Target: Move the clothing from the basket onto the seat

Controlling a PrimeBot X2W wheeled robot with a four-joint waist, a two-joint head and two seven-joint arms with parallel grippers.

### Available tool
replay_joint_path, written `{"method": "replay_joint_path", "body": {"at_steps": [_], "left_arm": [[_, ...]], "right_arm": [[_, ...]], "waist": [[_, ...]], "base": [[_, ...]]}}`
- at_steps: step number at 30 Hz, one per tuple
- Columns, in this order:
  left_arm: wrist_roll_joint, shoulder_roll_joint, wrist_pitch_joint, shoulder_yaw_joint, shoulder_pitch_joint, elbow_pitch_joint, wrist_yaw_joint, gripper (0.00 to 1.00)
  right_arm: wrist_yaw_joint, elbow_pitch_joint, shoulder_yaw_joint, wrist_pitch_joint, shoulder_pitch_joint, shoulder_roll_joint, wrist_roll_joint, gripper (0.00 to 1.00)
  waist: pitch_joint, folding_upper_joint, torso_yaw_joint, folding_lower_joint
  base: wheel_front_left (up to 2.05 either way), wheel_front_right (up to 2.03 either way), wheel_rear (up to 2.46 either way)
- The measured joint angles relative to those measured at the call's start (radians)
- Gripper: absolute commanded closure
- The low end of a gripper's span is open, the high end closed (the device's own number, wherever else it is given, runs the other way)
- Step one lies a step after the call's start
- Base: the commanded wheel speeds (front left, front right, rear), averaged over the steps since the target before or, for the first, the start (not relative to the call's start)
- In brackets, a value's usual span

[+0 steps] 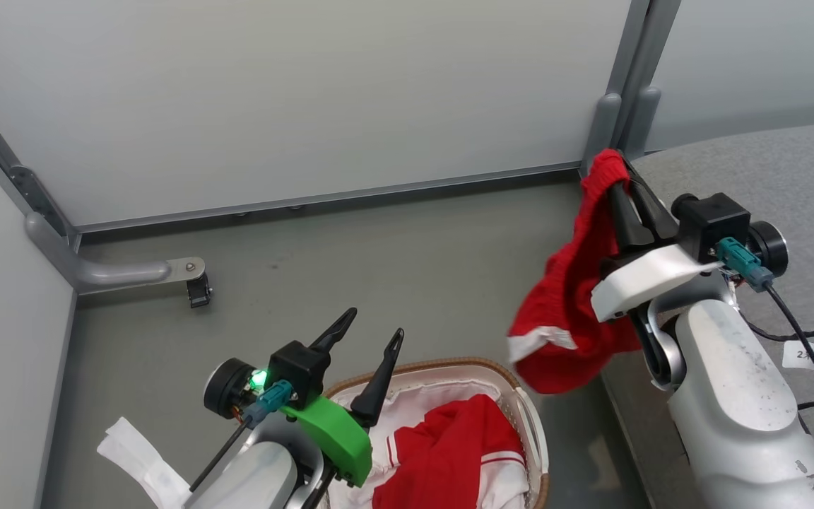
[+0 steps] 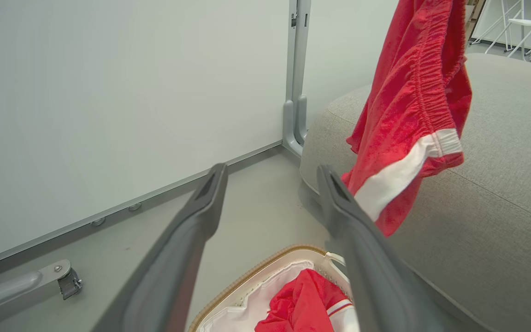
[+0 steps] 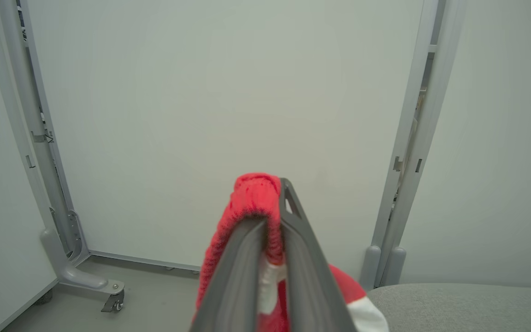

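A pair of red shorts with a white stripe hangs from my right gripper, which is shut on its waistband; the shorts dangle beside the grey seat. In the right wrist view the red cloth is pinched between the two fingers of my right gripper. The basket stands on the floor at the bottom, holding more red clothing over a white liner. My left gripper hovers over the basket's near-left rim, open and empty; my left gripper points at the floor beyond the basket.
White partition panels wall in the floor at the back and left, with a caster foot jutting out. The seat fills the right side. A white strap hangs from my left arm at lower left. A black cable trails from my right wrist.
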Motion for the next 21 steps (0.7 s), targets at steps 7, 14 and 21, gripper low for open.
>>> {"method": "replay_joint_path", "body": {"at_steps": [7, 14, 21], "left_arm": [[0.042, -0.035, 0.0, 0.046, 0.025, -0.031, -0.013, 0.0], [0.103, -0.058, -0.002, 0.072, 0.031, -0.076, -0.026, 0.0], [0.149, -0.069, -0.002, 0.086, 0.022, -0.092, -0.037, 0.0]], "right_arm": [[0.0, -0.015, -0.085, 0.0, 0.017, 0.0, -0.037, 1.0], [0.0, -0.018, -0.15, 0.0, -0.007, -0.003, -0.102, 1.0], [0.0, -0.03, -0.165, 0.0, -0.049, -0.038, -0.115, 1.0]], "waist": [[0.008, 0.0, -0.028, 0.0], [0.031, 0.0, -0.108, 0.0001], [0.07, 0.0, -0.222, 0.0001]], "base": [[0.0, 0.0, 0.0], [0.0, 0.0, 0.0], [0.0, 0.0, 0.0]]}}
